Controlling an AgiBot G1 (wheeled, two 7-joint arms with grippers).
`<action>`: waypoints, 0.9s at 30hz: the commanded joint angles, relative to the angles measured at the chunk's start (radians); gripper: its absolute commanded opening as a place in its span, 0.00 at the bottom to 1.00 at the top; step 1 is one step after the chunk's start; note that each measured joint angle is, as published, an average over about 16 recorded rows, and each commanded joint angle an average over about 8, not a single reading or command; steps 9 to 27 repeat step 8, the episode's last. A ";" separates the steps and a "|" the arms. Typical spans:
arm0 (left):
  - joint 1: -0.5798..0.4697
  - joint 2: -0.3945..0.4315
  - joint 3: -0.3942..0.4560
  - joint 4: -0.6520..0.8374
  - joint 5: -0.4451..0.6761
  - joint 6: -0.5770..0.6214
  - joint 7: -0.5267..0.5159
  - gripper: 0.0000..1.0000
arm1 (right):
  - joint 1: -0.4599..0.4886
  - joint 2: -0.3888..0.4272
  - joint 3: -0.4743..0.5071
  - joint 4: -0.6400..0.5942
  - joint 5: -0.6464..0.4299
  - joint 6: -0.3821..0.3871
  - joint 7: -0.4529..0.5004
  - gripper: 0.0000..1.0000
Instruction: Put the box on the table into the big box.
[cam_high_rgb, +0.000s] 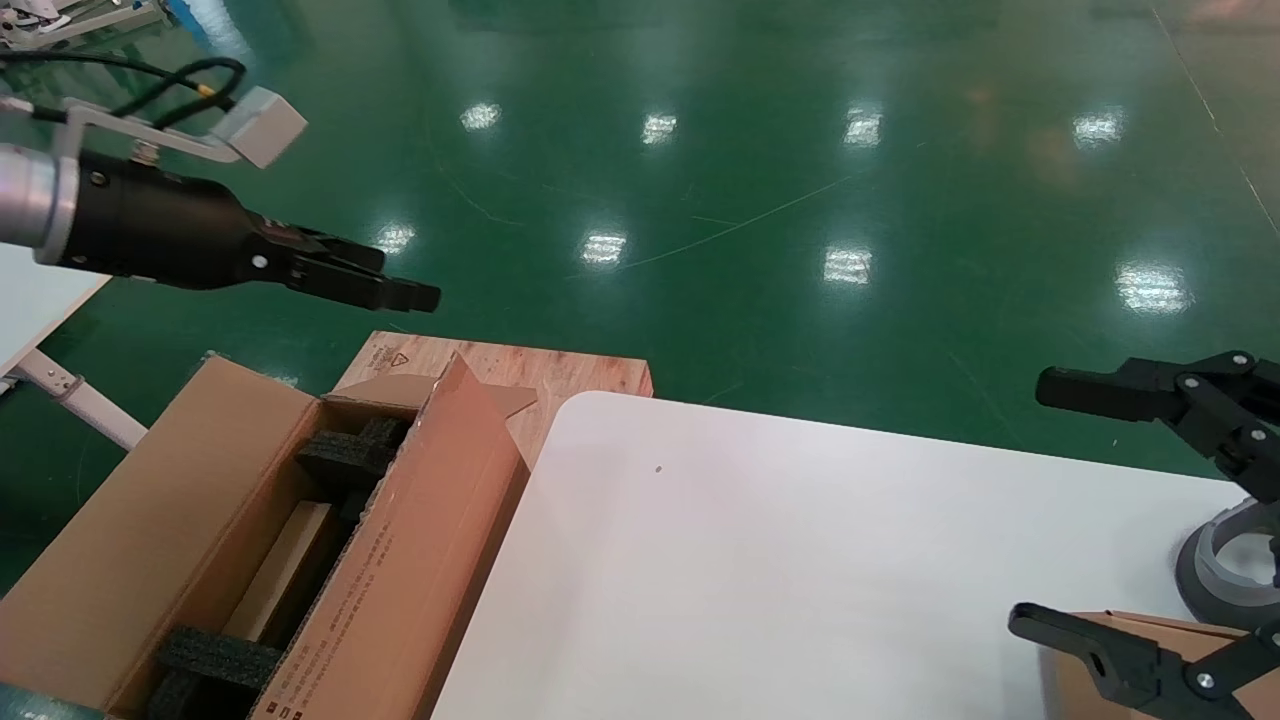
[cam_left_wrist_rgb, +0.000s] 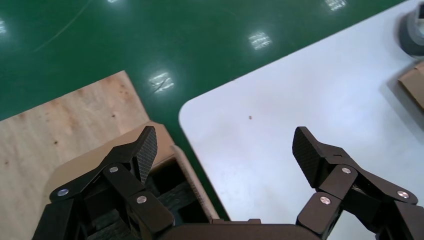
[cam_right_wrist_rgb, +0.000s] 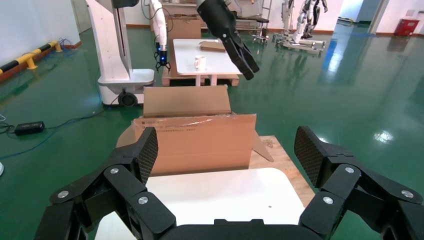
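Flanking big box (cam_high_rgb: 300, 540): plywood board (cam_high_rgb: 545, 375).

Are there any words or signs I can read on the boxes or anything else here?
Small printed text on the big box flap: too small to read.
Printed line near the flap's top edge: blurred, unreadable.
Triangle mark on the wooden board: a sign, no readable words.
Nothing else bears text.

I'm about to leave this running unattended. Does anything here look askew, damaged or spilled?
Nothing stands out. The big box stands open beside the table, foam blocks inside. The box lies flat near the right gripper. The left gripper hangs above the big box. No spill shows.
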 joint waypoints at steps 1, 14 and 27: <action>0.017 0.001 -0.020 -0.012 -0.001 0.000 0.004 1.00 | 0.000 0.000 0.000 0.000 0.000 0.000 0.000 1.00; 0.072 0.003 -0.085 -0.053 -0.008 0.003 0.019 1.00 | 0.000 0.000 0.000 0.000 0.000 0.000 0.000 1.00; 0.072 0.003 -0.085 -0.053 -0.008 0.003 0.019 1.00 | 0.000 0.000 0.000 0.000 0.000 0.000 0.000 1.00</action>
